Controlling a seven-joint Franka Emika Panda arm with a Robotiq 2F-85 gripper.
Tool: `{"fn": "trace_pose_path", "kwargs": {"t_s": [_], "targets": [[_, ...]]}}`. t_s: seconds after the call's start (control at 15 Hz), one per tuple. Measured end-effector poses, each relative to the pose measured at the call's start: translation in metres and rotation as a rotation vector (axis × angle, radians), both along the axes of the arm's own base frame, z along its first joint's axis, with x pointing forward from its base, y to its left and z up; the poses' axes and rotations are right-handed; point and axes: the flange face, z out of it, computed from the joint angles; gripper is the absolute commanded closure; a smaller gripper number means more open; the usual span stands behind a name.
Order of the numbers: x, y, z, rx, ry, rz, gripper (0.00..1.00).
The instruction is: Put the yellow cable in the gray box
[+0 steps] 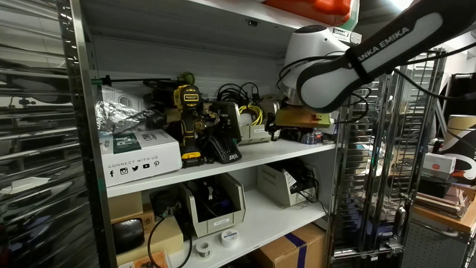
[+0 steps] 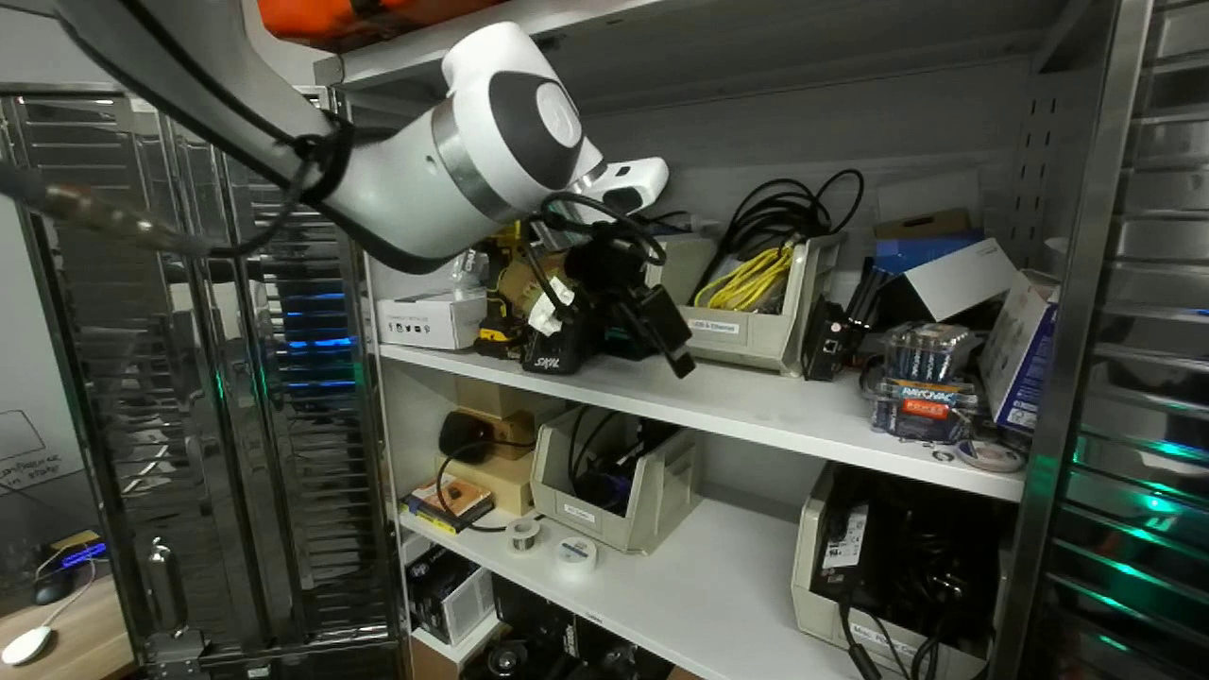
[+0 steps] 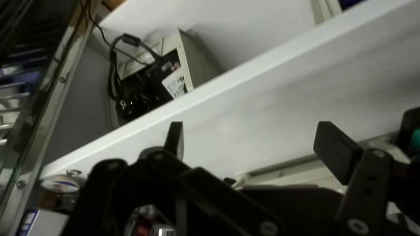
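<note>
White upper shelf (image 2: 756,401): stretches across before me.
White-and-black jointed robot arm (image 2: 406,181): reaches in front of that shelf.
Gray open-fronted plastic bin (image 2: 758,342): sits on the shelf.
Black two-fingered gripper (image 3: 251,141): hangs near the gray bin, its tips spread wide apart.
Yellow looped cable (image 2: 751,282): lies inside the gray bin, just beside thin black cables (image 2: 795,219).
</note>
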Motion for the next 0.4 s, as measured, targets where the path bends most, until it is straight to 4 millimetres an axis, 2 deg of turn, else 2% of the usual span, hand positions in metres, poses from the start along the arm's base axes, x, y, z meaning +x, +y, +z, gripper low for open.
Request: {"fn": "trace_pose_path", "kwargs": {"t_s": [0.2, 0.4], "targets": [[-0.05, 0.004, 0.003, 0.088, 0.103, 0.106, 0.0], [-0.093, 0.002, 0.025, 0.161, 0.194, 0.217, 0.0]]}}
